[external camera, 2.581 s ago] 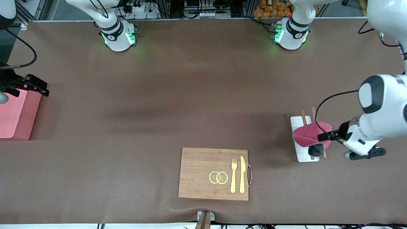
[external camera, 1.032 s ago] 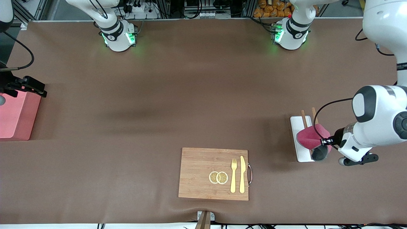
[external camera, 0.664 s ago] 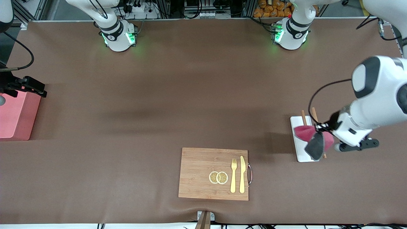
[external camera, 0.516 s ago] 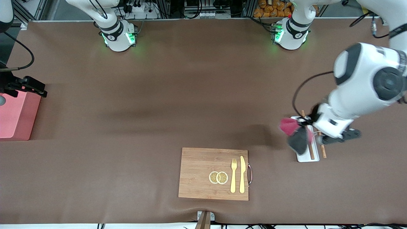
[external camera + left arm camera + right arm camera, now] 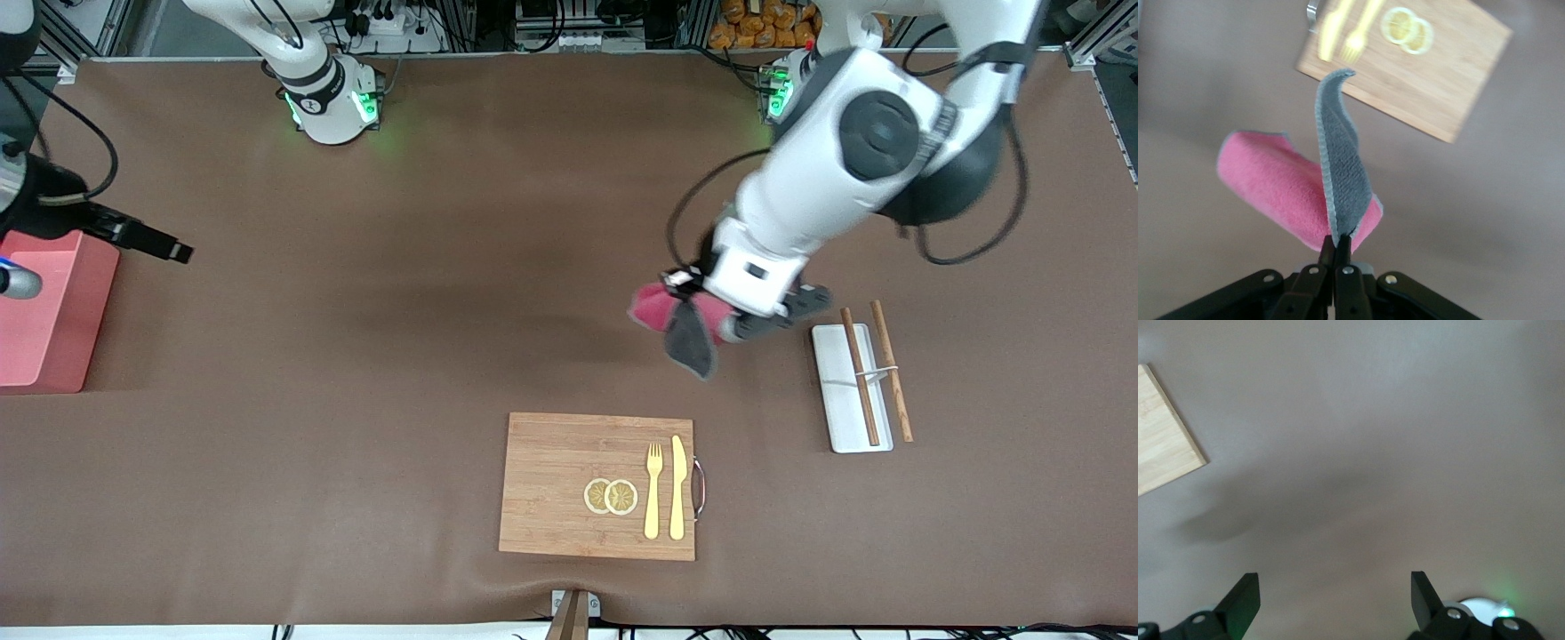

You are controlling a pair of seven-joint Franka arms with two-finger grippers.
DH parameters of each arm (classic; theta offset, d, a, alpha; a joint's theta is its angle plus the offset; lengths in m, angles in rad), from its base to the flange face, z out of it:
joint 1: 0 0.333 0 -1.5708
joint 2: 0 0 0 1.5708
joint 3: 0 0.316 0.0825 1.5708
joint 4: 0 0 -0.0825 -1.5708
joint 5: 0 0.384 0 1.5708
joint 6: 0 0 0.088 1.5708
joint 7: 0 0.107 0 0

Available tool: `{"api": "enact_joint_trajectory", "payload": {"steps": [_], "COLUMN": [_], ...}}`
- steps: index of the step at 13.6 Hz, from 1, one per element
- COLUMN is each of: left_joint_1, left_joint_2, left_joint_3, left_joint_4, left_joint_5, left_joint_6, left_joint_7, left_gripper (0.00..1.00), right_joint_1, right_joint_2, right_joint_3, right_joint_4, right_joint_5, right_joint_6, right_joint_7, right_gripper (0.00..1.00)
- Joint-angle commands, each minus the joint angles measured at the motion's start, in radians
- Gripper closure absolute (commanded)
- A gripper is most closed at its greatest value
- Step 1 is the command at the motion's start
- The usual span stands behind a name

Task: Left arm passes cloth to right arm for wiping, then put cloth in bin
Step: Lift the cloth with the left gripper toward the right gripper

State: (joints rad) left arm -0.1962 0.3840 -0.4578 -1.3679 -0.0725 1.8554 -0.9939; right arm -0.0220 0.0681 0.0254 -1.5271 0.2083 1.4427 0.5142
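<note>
My left gripper (image 5: 683, 281) is shut on the cloth (image 5: 669, 318), pink-red on one face and dark grey on the other, and holds it in the air over the brown table mat, just behind the wooden board. In the left wrist view the cloth (image 5: 1305, 190) hangs from the shut fingertips (image 5: 1336, 248). The pink bin (image 5: 44, 311) stands at the right arm's end of the table. My right gripper (image 5: 164, 249) is open and empty over the mat beside the bin; it also shows in the right wrist view (image 5: 1335, 600).
A wooden board (image 5: 569, 484) with two lemon slices (image 5: 610, 496), a yellow fork (image 5: 653, 489) and a yellow knife (image 5: 677, 487) lies near the front camera. A flat white tray (image 5: 836, 391) with two brown chopsticks (image 5: 861, 375) lies toward the left arm's end.
My left gripper has lifted the cloth off the white tray and carried it toward the middle of the table. My right gripper has moved out from over the bin toward the middle.
</note>
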Motion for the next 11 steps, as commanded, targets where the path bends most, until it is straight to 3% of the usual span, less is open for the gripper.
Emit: {"api": "enact_joint_trajectory", "payload": {"steps": [1, 4, 8, 11], "left_joint_1": [-0.067, -0.155, -0.232, -0.270], "left_joint_2": [0.030, 0.085, 0.119, 0.145], "left_joint_3": [0.001, 0.001, -0.007, -0.007], "left_joint_4": [0.059, 0.116, 0.141, 0.142], "left_joint_5": [-0.007, -0.010, -0.035, -0.049], "left_joint_6": [0.103, 0.250, 0.410, 0.551], "left_joint_7": [-0.110, -0.302, -0.501, -0.575], "left_gripper": [1.00, 1.00, 1.00, 1.00], "right_joint_1": [0.037, 0.054, 0.028, 0.053], "right_joint_2": [0.038, 0.113, 0.238, 0.298], "right_joint_3": [-0.001, -0.001, -0.004, -0.002], "right_joint_4": [0.010, 0.010, 0.008, 0.008], "right_joint_5": [0.097, 0.235, 0.449, 0.555], "right_joint_6": [-0.024, -0.021, -0.016, 0.014], "right_joint_7": [0.252, 0.465, 0.558, 0.615], "right_gripper": [0.00, 0.00, 0.00, 0.00]}}
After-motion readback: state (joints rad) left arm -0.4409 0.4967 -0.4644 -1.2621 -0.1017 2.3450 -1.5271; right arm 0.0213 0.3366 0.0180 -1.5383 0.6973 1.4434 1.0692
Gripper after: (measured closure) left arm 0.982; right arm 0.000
